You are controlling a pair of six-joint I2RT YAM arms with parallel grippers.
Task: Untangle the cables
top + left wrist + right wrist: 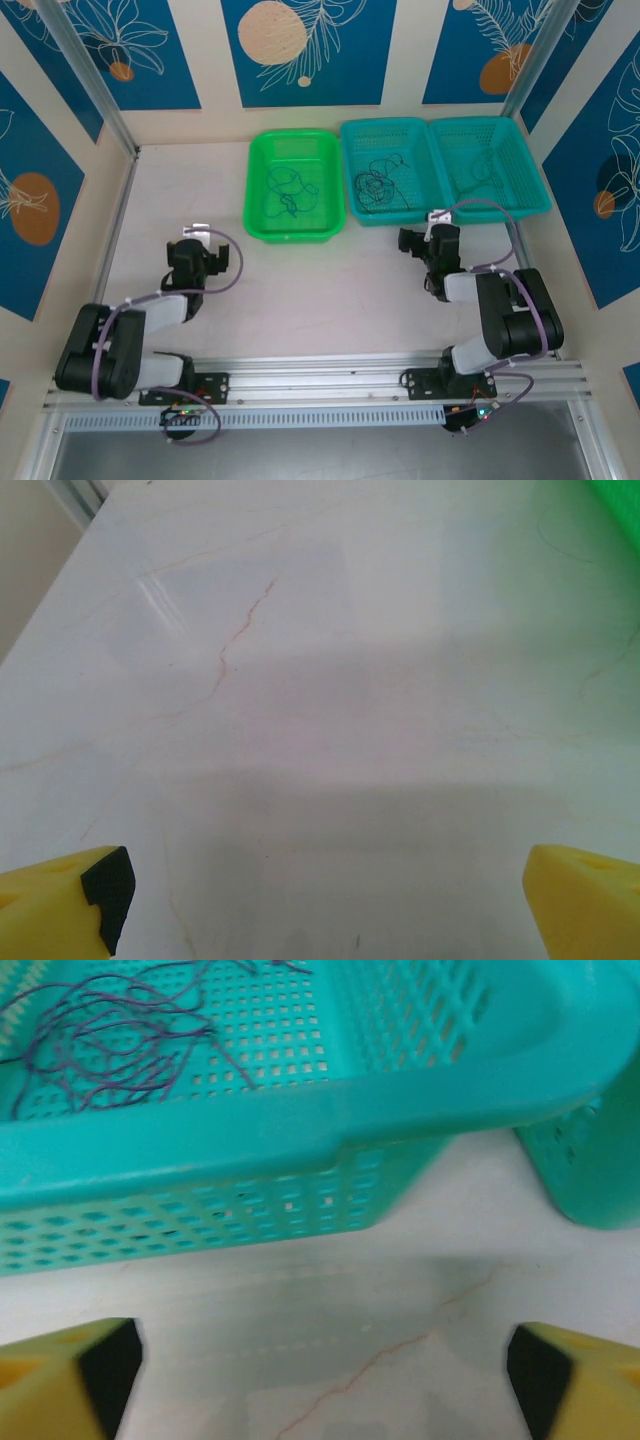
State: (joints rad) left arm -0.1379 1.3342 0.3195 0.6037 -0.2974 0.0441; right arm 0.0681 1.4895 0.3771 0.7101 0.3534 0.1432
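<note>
Teal basket (300,1135) holds tangled cables (105,1038). We see left pincer (320,880) and right pincer (322,1360) wide, empty, over the worktop (300,730).

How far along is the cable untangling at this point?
Only partway: a few loose thin dark wires lie in the green plastic basket, and one thin strand in the right teal mesh basket. In hand: nothing; the left gripper and right gripper are open and empty above the white table. Left: the tangled clump of dark wires in the middle teal mesh basket.
</note>
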